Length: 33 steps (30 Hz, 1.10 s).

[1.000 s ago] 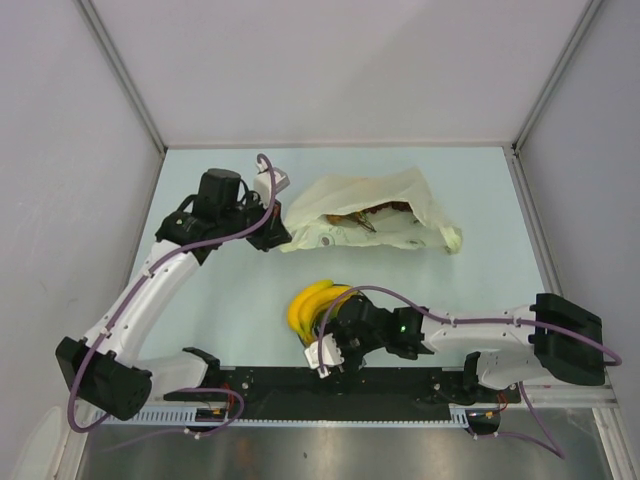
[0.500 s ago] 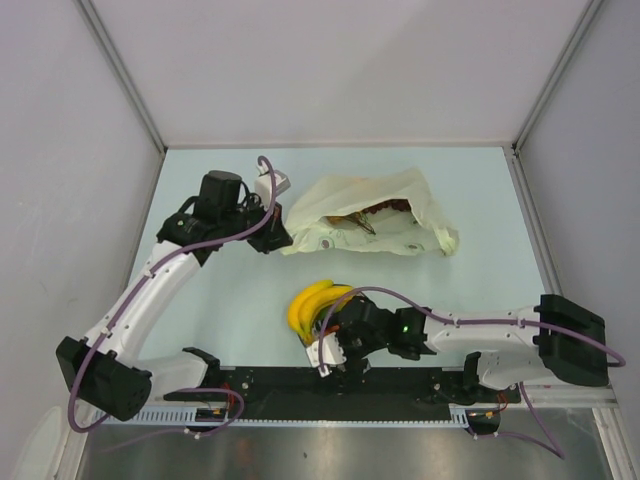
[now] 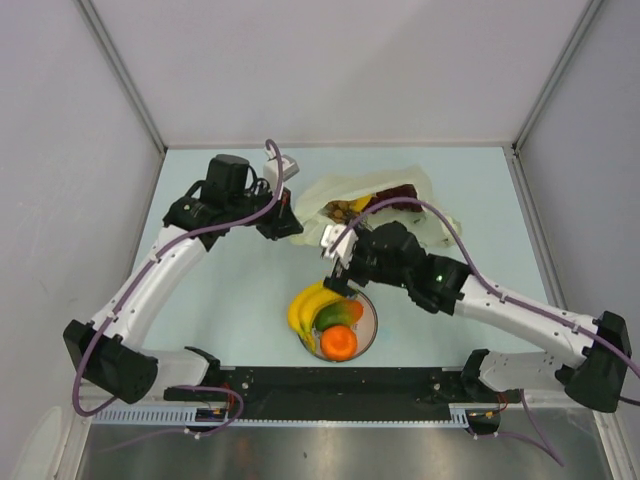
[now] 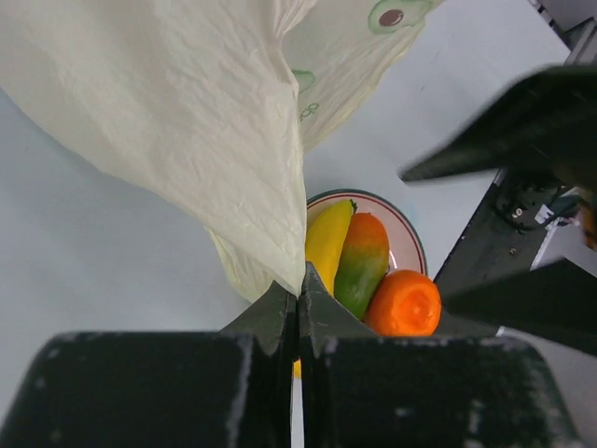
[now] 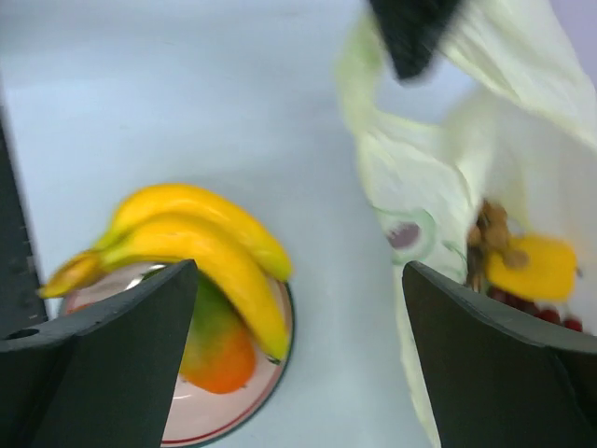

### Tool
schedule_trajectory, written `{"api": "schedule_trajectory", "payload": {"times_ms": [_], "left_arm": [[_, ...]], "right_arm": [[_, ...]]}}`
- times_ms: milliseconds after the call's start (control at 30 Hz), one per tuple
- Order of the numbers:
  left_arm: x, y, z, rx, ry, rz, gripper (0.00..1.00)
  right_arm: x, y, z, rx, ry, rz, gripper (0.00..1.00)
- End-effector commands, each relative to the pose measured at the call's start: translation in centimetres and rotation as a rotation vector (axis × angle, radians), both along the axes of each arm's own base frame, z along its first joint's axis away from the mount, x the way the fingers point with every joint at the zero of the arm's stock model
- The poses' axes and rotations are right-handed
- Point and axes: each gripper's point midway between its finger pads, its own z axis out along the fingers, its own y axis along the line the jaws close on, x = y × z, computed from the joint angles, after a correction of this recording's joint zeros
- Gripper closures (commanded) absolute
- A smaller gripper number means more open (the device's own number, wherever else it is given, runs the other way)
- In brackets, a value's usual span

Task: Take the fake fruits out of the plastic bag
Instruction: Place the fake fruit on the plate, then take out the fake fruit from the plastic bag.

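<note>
The plastic bag point(image 3: 330, 190) lies at the back of the table. My left gripper point(image 3: 288, 226) is shut on its left edge and holds it lifted point(image 4: 233, 140). Dark red grapes point(image 3: 398, 195) and a small yellow fruit point(image 5: 536, 266) show inside the bag's mouth point(image 5: 420, 177). My right gripper point(image 3: 335, 268) is wide open and empty point(image 5: 298, 271), hanging between the bag and the white plate point(image 3: 366, 312). The banana bunch point(image 3: 305, 303), the mango point(image 3: 333, 317) and the orange point(image 3: 339, 343) lie on the plate. They also show in the left wrist view: banana point(image 4: 326, 241), mango point(image 4: 359, 266), orange point(image 4: 406, 303).
The plate's red-marked rim point(image 5: 233, 420) sits near the front rail point(image 3: 330, 385). Grey walls close in the table at the left, back and right. My right arm point(image 3: 500, 305) stretches across the right half of the table.
My right gripper has risen off the plate and moved back towards the bag's mouth, uncovering the mango and orange on the plate. My left gripper has shifted slightly right, still holding the bag's edge.
</note>
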Motion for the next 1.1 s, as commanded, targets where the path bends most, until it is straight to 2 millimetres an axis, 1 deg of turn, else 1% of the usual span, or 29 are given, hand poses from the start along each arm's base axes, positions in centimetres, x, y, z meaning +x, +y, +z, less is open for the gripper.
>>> {"api": "schedule_trajectory", "payload": {"times_ms": [0, 33, 67, 100, 133, 167, 200, 233, 267, 300, 367, 433, 500, 533, 600, 633, 667, 700, 733, 767, 800, 833, 867, 900, 933, 967, 1000, 1033, 1067], "left_arm": [[-0.8, -2.1, 2.9, -0.049, -0.030, -0.089, 1.00], [-1.0, -2.3, 2.9, -0.047, -0.032, -0.101, 1.00], [-1.1, -2.4, 2.7, -0.037, -0.046, -0.120, 1.00], [-1.4, -2.7, 2.6, -0.037, -0.061, -0.136, 1.00], [-1.5, -2.7, 2.5, -0.035, -0.074, -0.141, 1.00], [-1.7, -2.8, 2.5, -0.033, -0.096, -0.151, 1.00], [-2.0, -2.9, 2.5, -0.038, -0.124, -0.162, 1.00], [-1.7, -2.8, 2.4, -0.024, -0.147, -0.148, 1.00], [-1.6, -2.7, 2.4, -0.016, -0.160, -0.137, 1.00], [-1.5, -2.7, 2.2, -0.007, -0.163, -0.131, 1.00], [-1.5, -2.5, 1.9, 0.010, -0.156, -0.129, 1.00], [-1.5, -2.4, 1.1, 0.041, -0.156, -0.158, 1.00], [-1.5, -2.3, 0.2, 0.083, -0.160, -0.192, 1.00], [-1.1, -2.1, -1.0, 0.140, -0.192, -0.246, 1.00], [-0.5, -1.1, -2.6, 0.256, -0.214, -0.258, 1.00], [-0.1, -1.0, -3.3, 0.294, -0.224, -0.276, 1.00], [-0.2, -0.8, -3.6, 0.313, -0.220, -0.287, 1.00], [-0.1, -0.7, -3.7, 0.323, -0.225, -0.284, 1.00], [-0.2, -0.6, -3.4, 0.325, -0.233, -0.280, 1.00], [-0.2, -0.6, -3.2, 0.323, -0.245, -0.275, 1.00], [-0.1, -0.4, -3.0, 0.330, -0.261, -0.258, 1.00], [0.0, -0.4, -2.7, 0.328, -0.282, -0.252, 1.00], [0.5, -0.4, -2.3, 0.319, -0.328, -0.234, 0.99], [1.2, 0.1, -2.2, 0.344, -0.358, -0.200, 1.00], [1.7, 0.0, -1.9, 0.340, -0.385, -0.180, 1.00], [1.9, 0.0, -1.8, 0.343, -0.390, -0.171, 1.00], [2.1, 0.0, -1.9, 0.344, -0.386, -0.166, 0.99], [2.1, -0.1, -2.1, 0.345, -0.380, -0.172, 1.00], [2.3, -0.3, -2.4, 0.346, -0.369, -0.177, 1.00]], "right_arm": [[6.8, -2.8, -0.8, 0.032, 0.070, -0.269, 0.10], [8.9, -4.4, -1.0, 0.037, 0.073, -0.340, 0.12], [10.0, -5.0, -1.1, 0.043, 0.077, -0.377, 0.13], [11.0, -5.7, -1.5, 0.040, 0.095, -0.415, 0.18], [12.1, -6.1, -2.8, 0.013, 0.118, -0.445, 0.21], [13.9, -7.7, -3.0, 0.015, 0.130, -0.507, 0.23], [14.8, -8.1, -3.2, 0.040, 0.159, -0.527, 0.26], [15.6, -8.5, -3.7, 0.055, 0.190, -0.539, 0.27], [17.2, -10.1, -3.5, 0.089, 0.207, -0.579, 0.30], [17.7, -9.9, -3.0, 0.136, 0.232, -0.566, 0.30], [19.1, -10.7, -3.4, 0.167, 0.265, -0.587, 0.32], [20.0, -10.7, -3.4, 0.187, 0.278, -0.601, 0.33], [21.5, -10.6, -4.3, 0.200, 0.276, -0.623, 0.36], [22.1, -10.6, -4.7, 0.211, 0.284, -0.636, 0.36], [24.5, -10.5, -5.4, 0.242, 0.274, -0.672, 0.36], [25.2, -10.5, -5.7, 0.264, 0.296, -0.693, 0.36], [26.4, -10.5, -7.3, 0.259, 0.321, -0.722, 0.37], [27.3, -10.9, -7.6, 0.267, 0.329, -0.751, 0.37], [28.6, -10.9, -6.7, 0.309, 0.332, -0.778, 0.37], [29.6, -10.9, -7.9, 0.336, 0.378, -0.819, 0.37], [30.6, -11.5, -7.8, 0.360, 0.380, -0.844, 0.36], [31.6, -11.3, -7.2, 0.384, 0.370, -0.850, 0.34], [32.4, -11.3, -7.2, 0.397, 0.358, -0.867, 0.31], [33.1, -11.3, -8.2, 0.388, 0.368, -0.887, 0.29], [33.8, -11.4, -7.8, 0.403, 0.368, -0.902, 0.25], [34.0, -11.2, -7.9, 0.416, 0.383, -0.902, 0.24], [34.2, -10.9, -8.8, 0.409, 0.402, -0.900, 0.22], [34.4, -10.4, -8.7, 0.414, 0.409, -0.888, 0.21], [34.5, -10.2, -9.1, 0.422, 0.432, -0.895, 0.19]]}}
